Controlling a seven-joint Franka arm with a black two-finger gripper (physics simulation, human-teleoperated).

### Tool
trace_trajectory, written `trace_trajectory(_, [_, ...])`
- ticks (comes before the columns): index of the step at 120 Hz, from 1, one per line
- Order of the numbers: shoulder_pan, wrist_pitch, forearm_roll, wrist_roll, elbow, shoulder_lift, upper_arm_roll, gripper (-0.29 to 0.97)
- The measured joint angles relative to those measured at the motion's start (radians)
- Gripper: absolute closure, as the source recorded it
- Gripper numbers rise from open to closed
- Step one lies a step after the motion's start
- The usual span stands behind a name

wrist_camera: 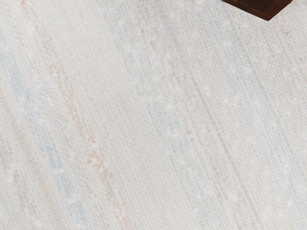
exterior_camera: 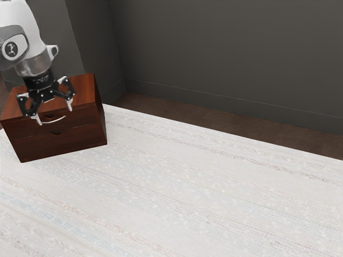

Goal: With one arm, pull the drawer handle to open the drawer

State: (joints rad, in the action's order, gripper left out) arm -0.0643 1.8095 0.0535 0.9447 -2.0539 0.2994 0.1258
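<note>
Hovering: jaws spread open near drawer handle (exterior_camera: 53,121) of wooden chest (exterior_camera: 80,115). Risk: misaligned closure misses handle; pull drags chest across counter (exterior_camera: 214,187).

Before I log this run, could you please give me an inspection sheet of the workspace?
Surface: pale woven tabletop.
Job's things: dark wooden drawer cabinet at the exterior view's left; silver handle on its upper drawer; drawer fronts look flush, not yet pulled.
Clutter: nothing seen.
Grippers: end effector open, fingers spread around the handle area, not closed on it.
Cables: nothing seen.
Surroundings: dark grey walls, brown floor.
</note>
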Motion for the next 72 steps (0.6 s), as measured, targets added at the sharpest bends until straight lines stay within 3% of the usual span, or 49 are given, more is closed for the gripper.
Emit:
trace_trajectory(40, [-0.018, 0.343, -0.001, 0.337, -0.177, -0.021, 0.076, 0.01])
trace_trajectory(72, [-0.050, 0.479, 0.004, 0.532, -0.236, 0.000, 0.129, 0.00])
